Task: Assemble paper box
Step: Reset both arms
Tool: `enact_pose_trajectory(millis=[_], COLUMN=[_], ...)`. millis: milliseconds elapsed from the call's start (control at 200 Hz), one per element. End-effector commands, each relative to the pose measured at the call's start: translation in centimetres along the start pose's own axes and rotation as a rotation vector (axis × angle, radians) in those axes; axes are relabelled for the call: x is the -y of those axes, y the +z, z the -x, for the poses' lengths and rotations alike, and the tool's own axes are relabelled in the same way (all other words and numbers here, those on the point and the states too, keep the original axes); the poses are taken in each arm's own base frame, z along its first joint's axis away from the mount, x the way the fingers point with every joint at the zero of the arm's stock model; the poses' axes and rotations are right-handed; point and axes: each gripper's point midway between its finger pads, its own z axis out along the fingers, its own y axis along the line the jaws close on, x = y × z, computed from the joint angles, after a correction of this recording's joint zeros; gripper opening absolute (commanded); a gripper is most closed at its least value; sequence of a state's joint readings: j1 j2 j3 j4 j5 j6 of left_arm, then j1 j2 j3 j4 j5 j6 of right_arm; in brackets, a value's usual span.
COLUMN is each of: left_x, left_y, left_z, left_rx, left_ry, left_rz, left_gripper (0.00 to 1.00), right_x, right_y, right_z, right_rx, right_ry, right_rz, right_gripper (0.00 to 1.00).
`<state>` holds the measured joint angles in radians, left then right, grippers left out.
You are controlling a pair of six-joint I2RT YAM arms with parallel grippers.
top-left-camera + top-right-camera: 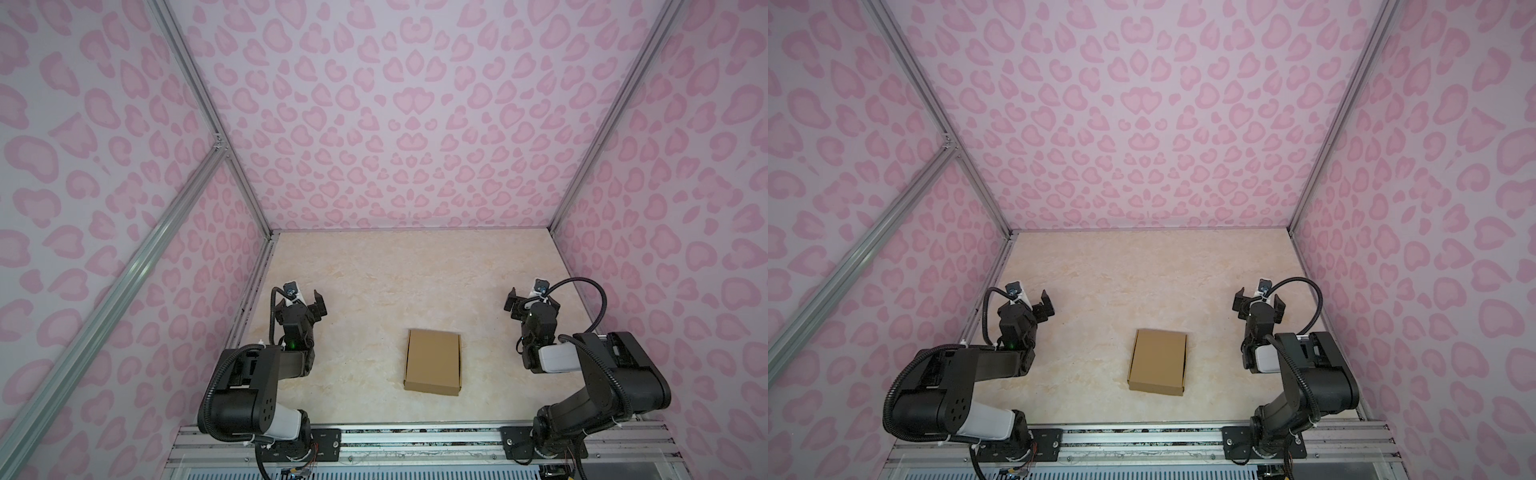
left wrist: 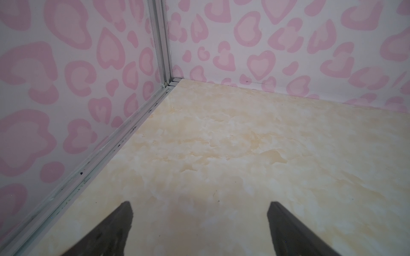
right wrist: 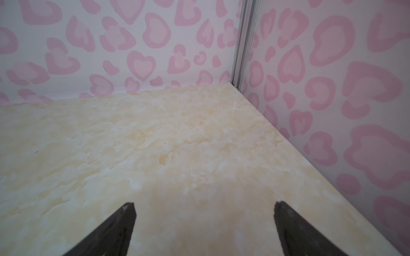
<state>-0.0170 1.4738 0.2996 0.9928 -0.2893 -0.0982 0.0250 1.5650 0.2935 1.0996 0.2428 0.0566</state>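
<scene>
The paper box (image 1: 433,361) (image 1: 1158,361) is a small shallow brown cardboard box, lying closed on the marbled table slightly right of centre in both top views. My left gripper (image 1: 319,306) (image 1: 1045,305) hovers open to the left of it and further back, well apart from it. My right gripper (image 1: 528,305) (image 1: 1258,302) stands open on the opposite side, also apart. In the left wrist view the left gripper (image 2: 199,206) has only bare table between its dark fingers. The right gripper (image 3: 204,205) looks the same in the right wrist view. The box is out of both wrist views.
The cream marbled table (image 1: 374,270) is closed in by pink heart-patterned walls (image 1: 395,124) at the back and both sides. Aluminium posts stand in the back corners (image 2: 163,44) (image 3: 241,44). A metal rail (image 1: 415,436) carrying both arm bases runs along the front edge.
</scene>
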Motion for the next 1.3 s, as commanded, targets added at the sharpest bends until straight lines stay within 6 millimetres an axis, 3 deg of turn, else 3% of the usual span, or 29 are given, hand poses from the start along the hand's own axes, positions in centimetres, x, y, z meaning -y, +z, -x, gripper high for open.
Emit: enact_pose_trajectory(millis=[0,900,930,980,1025,1080,1135,1295], left_x=[0.0,0.0,0.9,4.6,5.0,4.6,2.7,2.8], left_y=[0.0,0.1,0.1,-0.2,-0.8,-0.4,0.6,0.4], left_z=[1.1,1.1,1.0,0.7,0.5,0.6,0.7,0.8], left_rx=[0.039,0.039,0.032,0.005,0.013,0.004,-0.007,-0.003], left_ry=[-0.013,-0.011,0.002,0.074,0.072,0.064,0.019,0.028], left_rz=[0.004,0.006,-0.06,-0.316,-0.377,-0.358,-0.224,-0.219], left_gripper=[0.97,0.97,0.98,0.98,0.97,0.97,0.97,0.97], right_x=[0.0,0.0,0.0,0.0,0.0,0.0,0.0,0.0], right_y=[0.0,-0.1,0.0,0.0,0.0,0.0,0.0,-0.1], right_z=[0.2,0.1,0.2,0.2,0.2,0.2,0.1,0.2], right_rx=[0.01,0.007,0.009,0.009,0.009,0.009,0.007,0.009], right_ry=[-0.004,-0.005,-0.005,-0.005,-0.005,-0.005,-0.005,-0.005], right_rz=[-0.002,-0.003,-0.003,-0.003,-0.003,-0.003,-0.003,-0.003], right_gripper=[1.0,1.0,1.0,1.0,1.0,1.0,1.0,1.0])
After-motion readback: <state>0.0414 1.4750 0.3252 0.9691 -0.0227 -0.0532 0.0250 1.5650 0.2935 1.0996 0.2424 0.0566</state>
